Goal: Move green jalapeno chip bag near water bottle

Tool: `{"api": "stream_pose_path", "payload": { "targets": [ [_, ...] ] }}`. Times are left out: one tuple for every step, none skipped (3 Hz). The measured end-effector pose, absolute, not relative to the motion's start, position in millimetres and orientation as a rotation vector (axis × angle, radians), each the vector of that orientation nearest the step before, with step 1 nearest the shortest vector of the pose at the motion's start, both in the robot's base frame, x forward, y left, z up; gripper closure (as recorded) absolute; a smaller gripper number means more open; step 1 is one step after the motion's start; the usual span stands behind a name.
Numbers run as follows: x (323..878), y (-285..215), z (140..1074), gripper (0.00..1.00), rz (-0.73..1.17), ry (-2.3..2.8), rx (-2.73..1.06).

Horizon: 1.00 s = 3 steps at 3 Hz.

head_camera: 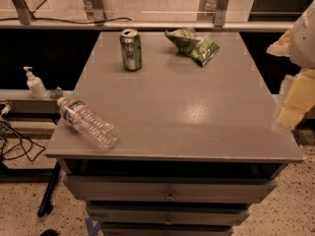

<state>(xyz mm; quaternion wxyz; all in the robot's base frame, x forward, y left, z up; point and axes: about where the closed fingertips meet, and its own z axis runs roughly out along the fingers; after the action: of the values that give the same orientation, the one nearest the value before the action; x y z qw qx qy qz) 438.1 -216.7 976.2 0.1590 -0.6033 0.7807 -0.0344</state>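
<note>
The green jalapeno chip bag (194,44) lies untouched just right of the soda can (131,49), the water bottle (88,123) well in front, so the gripper (294,95) far right (open) must reach the bag first.

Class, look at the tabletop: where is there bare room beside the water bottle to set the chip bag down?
Bare: the wide middle and front of the tabletop, from the water bottle across to the claw at the right edge. Crowded: the back strip, where the green can and chip bag sit.
</note>
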Motion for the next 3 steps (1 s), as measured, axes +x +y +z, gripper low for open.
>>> {"api": "stream_pose_path", "payload": {
  "targets": [
    [438.2,-216.6,976.2,0.00,-0.098,2.232,-1.725],
    [458.2,-214.5,968.3,0.00,-0.084,2.182,-1.726],
    [500.8,-212.4,951.3,0.00,-0.058,2.087,-1.707]
  ]
}}
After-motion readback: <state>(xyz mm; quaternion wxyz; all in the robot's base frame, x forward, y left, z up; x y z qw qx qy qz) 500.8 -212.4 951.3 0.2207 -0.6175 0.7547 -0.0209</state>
